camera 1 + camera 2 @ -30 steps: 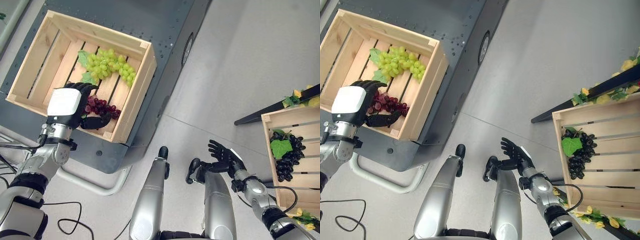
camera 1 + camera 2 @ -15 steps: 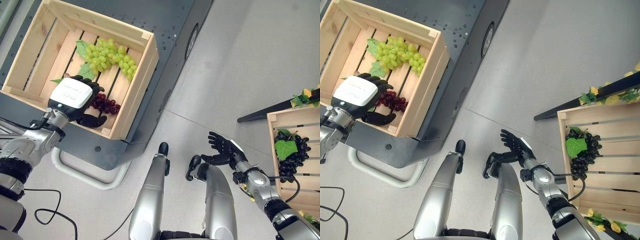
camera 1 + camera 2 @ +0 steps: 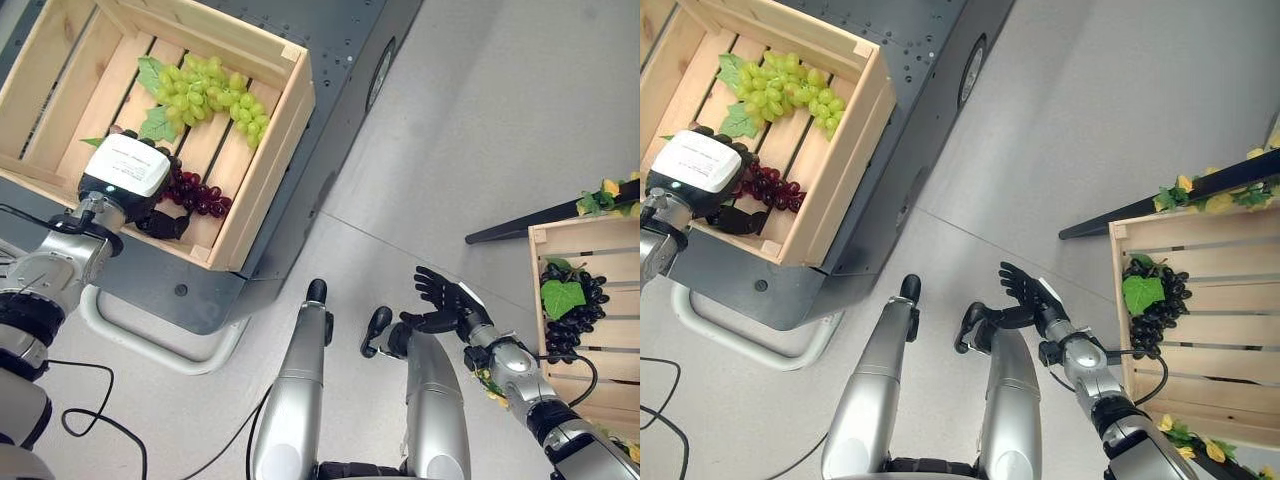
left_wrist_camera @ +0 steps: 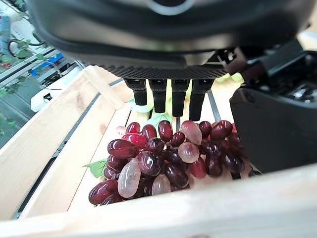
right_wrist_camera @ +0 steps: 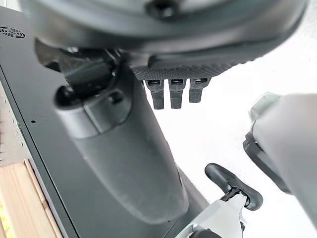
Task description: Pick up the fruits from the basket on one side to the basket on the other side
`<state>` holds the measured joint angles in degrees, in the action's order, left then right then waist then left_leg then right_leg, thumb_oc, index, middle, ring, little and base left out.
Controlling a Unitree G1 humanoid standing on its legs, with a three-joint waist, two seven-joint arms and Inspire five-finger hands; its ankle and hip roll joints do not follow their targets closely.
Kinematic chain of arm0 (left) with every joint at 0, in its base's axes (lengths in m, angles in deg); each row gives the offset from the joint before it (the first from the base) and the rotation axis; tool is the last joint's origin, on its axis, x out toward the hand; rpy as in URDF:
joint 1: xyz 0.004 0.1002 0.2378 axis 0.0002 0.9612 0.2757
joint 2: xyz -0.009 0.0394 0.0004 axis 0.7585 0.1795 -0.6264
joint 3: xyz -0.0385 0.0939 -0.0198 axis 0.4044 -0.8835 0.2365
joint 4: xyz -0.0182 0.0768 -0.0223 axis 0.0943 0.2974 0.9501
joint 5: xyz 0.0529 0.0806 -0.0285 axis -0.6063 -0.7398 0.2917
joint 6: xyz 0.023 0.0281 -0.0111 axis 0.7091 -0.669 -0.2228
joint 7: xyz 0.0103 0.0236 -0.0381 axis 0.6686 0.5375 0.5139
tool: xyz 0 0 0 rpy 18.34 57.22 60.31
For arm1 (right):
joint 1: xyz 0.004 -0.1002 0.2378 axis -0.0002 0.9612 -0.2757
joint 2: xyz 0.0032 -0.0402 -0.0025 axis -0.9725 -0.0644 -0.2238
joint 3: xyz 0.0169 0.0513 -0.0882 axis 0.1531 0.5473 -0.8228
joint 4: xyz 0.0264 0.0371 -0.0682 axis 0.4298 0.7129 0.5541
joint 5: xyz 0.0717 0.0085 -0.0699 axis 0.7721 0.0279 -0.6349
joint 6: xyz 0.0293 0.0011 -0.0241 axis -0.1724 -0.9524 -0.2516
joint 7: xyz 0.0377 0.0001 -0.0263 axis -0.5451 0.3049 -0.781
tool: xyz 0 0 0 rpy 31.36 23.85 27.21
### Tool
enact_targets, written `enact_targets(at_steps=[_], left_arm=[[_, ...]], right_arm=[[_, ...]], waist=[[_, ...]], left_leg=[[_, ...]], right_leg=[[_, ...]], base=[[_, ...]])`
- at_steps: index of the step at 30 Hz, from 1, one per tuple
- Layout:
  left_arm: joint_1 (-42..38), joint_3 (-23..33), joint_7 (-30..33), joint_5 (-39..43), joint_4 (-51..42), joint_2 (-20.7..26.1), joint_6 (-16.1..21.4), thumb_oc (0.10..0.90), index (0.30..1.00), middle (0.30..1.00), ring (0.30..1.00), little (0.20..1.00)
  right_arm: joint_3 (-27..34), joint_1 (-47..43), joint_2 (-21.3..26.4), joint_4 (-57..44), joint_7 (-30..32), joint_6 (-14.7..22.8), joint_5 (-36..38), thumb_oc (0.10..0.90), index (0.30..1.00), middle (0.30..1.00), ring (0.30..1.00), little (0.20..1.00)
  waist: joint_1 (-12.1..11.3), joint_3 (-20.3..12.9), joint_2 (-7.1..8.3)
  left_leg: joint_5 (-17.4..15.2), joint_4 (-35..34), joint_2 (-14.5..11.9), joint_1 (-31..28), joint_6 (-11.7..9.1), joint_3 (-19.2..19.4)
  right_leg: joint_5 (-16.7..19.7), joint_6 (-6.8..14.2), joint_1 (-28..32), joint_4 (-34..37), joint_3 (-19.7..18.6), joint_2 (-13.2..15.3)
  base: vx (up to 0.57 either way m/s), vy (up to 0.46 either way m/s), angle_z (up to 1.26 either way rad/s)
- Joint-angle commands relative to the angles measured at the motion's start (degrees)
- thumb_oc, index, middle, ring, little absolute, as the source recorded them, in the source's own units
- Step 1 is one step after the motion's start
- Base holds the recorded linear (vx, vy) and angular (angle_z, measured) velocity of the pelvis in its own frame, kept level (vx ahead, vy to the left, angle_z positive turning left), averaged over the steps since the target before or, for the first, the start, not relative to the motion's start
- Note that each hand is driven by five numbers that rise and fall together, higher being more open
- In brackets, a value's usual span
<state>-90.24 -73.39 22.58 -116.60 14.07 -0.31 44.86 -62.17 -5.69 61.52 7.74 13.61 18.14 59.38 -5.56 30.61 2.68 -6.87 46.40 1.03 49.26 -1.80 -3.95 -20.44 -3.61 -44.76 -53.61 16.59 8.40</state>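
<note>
Wooden slats line the left crate [image 3: 268, 150], which sits on a dark grey cart [image 3: 330, 120]; inside it the left robot hand [image 3: 125, 175] holds its fingers [image 4: 159, 96] and thumb spread just over the red grapes [image 3: 195, 196] near the front wall, with the green grapes [image 3: 205, 92] lying just beyond toward the far wall. Well apart across the grey floor [image 3: 480, 120], the right robot hand [image 3: 445, 303] hangs with fingers spread and holding nothing, near the right crate [image 3: 1200, 330] that holds black grapes [image 3: 1152, 305] with a green leaf [image 3: 1139, 294].
</note>
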Motion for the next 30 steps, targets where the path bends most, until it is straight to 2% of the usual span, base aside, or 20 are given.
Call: enact_targets(at_steps=[1,5,6,7,8,9,10,13,14,16,17,19,22,30], left_arm=[[-4.6,2.4,-0.7,-1.7,-0.5,6.4,-4.0,0.8,0.9,0.9,0.9,0.9],[-7.7,-0.1,-2.4,-2.1,-2.1,6.6,-2.1,0.8,0.9,0.9,0.9,0.9],[-8.2,-0.7,-2.6,-2.7,-2.6,6.3,-0.8,0.8,0.9,0.9,0.9,0.9],[-8.8,-1.4,-1.6,-2.1,-3.0,6.2,2.4,0.8,0.9,0.9,0.9,0.9],[-9.0,-1.6,-1.5,-2.0,-3.0,6.1,2.7,0.8,0.9,0.9,0.9,0.9],[-9.4,-1.9,-1.6,-1.8,-3.6,6.0,5.2,0.8,0.9,0.9,0.9,0.9],[-9.8,-2.4,-2.2,-2.0,-4.2,6.1,6.1,0.8,0.9,0.9,0.9,0.9],[-10.4,-4.1,-6.3,-2.5,-4.7,6.3,5.9,0.8,0.9,0.9,0.9,0.9],[-10.5,-4.6,-6.9,-2.2,-4.4,6.3,5.7,0.547,0.521,0.521,0.521,0.521],[-10.4,-4.8,-7.6,-2.0,-4.0,6.0,5.4,0.467,0.401,0.401,0.401,0.401],[-10.7,-5.3,-9.7,-1.3,-3.8,5.9,4.3,0.4,0.3,0.3,0.3,0.3],[-10.5,-5.7,-13.2,-0.7,-3.6,5.8,1.8,0.4,0.3,0.3,0.3,0.3],[-10.0,-5.4,-14.2,-0.8,-3.4,5.7,0.0,0.4,0.3,0.3,0.3,0.3],[-9.6,-3.7,-11.0,-0.9,1.3,4.8,-2.3,0.4,0.3,0.3,0.3,0.3]], right_arm=[[1.0,2.3,0.6,-2.9,0.0,5.1,3.4,0.8,0.9,0.9,0.9,0.9],[1.0,1.7,0.6,-2.8,-0.3,5.5,4.5,0.8,0.9,0.9,0.9,0.9],[1.1,1.7,0.4,-2.8,-0.3,5.6,4.8,0.8,0.9,0.9,0.9,0.9],[1.1,1.6,0.4,-3.0,-0.3,5.5,4.9,0.8,0.9,0.9,0.9,0.9],[1.2,1.6,0.4,-2.9,-0.3,5.5,4.9,0.8,0.9,0.9,0.9,0.9],[1.2,1.6,0.5,-3.1,-0.4,5.4,5.0,0.8,0.9,0.9,0.9,0.9],[1.4,1.7,0.5,-3.1,-0.5,5.3,5.0,0.8,0.9,0.9,0.9,0.9],[2.0,1.8,1.1,-3.2,-1.5,5.8,5.7,0.8,0.9,0.9,0.9,0.9],[2.0,1.7,1.3,-3.4,-1.6,5.9,6.1,0.8,0.9,0.9,0.9,0.9],[2.0,1.7,1.6,-3.5,-1.7,6.0,6.5,0.8,0.9,0.9,0.9,0.9],[2.2,1.8,1.8,-4.1,-2.0,6.0,6.8,0.8,0.9,0.9,0.9,0.9],[2.5,2.2,2.0,-5.2,-2.0,6.0,7.8,0.8,0.9,0.9,0.9,0.9],[2.8,2.5,2.0,-5.6,-2.1,6.4,8.4,0.8,0.9,0.9,0.9,0.9],[2.5,2.6,1.2,-7.5,-1.8,7.0,8.6,0.8,0.9,0.9,0.9,0.9]], waist=[[-0.6,-0.8,0.74],[-0.7,-0.8,1.45],[-0.6,-0.8,1.7],[-0.4,-0.8,1.9],[-0.5,-0.8,1.94],[-0.3,-0.8,2.04],[-0.3,-0.8,2.05],[0.2,-0.8,1.78],[0.3,-0.8,1.68],[0.5,-0.8,1.58],[0.7,-0.8,1.57],[1.0,-0.8,1.39],[1.1,-0.8,1.27],[1.3,-0.8,0.78]], left_leg=[[-4.6,-1.2,1.9,-2.9,3.5,4.1],[-4.9,-0.6,1.8,-1.8,3.7,3.7],[-5.1,-0.4,1.7,-1.4,3.8,3.7],[-5.2,-0.3,1.7,-1.2,3.8,3.6],[-5.2,-0.3,1.6,-1.1,3.8,3.6],[-5.2,-0.2,1.5,-1.0,3.9,3.6],[-5.2,-0.2,1.5,-0.8,3.8,3.7],[-5.1,-0.6,1.4,-0.6,3.9,4.0],[-5.1,-0.5,1.4,-0.5,3.8,4.2],[-5.1,-0.4,1.3,-0.4,3.8,4.4],[-5.1,-0.4,1.2,-0.4,3.8,4.6],[-5.1,-0.6,1.1,-0.5,3.7,4.9],[-5.1,-0.8,1.0,-0.7,3.8,5.1],[-5.3,-1.2,0.9,-2.0,3.8,5.6]], right_leg=[[3.2,1.8,3.5,1.4,-0.8,-1.4],[3.5,2.1,2.4,1.1,-0.6,-1.7],[3.6,2.2,2.2,1.0,-0.6,-1.8],[3.7,2.3,1.8,0.9,-0.6,-1.9],[3.7,2.3,1.8,0.9,-0.6,-2.0],[3.7,2.3,1.5,0.8,-0.7,-2.1],[3.7,2.3,1.4,0.7,-0.7,-2.1],[3.9,2.4,0.9,0.8,-0.8,-2.1],[4.0,2.4,0.7,1.0,-0.9,-2.1],[4.0,2.4,0.5,0.9,-1.0,-2.1],[4.1,2.5,0.5,1.0,-1.0,-2.1],[4.1,2.5,0.4,1.0,-1.0,-2.0],[4.1,2.6,0.5,1.2,-1.1,-1.8],[4.1,2.5,1.8,1.7,-1.0,-1.3]], base=[[0.0,0.0,0.0],[0.0,0.0,0.0],[0.0,0.0,0.0],[0.0,0.0,0.0],[0.0,0.0,0.0],[0.0,0.0,0.0],[0.0,0.0,0.0],[0.0,0.0,0.0],[-0.03,0.033,-0.01],[0.0,0.0,0.0],[0.0,0.0,0.0],[0.0,0.0,0.0],[-0.01,0.002,-0.07],[0.0,-0.005,-0.06]])
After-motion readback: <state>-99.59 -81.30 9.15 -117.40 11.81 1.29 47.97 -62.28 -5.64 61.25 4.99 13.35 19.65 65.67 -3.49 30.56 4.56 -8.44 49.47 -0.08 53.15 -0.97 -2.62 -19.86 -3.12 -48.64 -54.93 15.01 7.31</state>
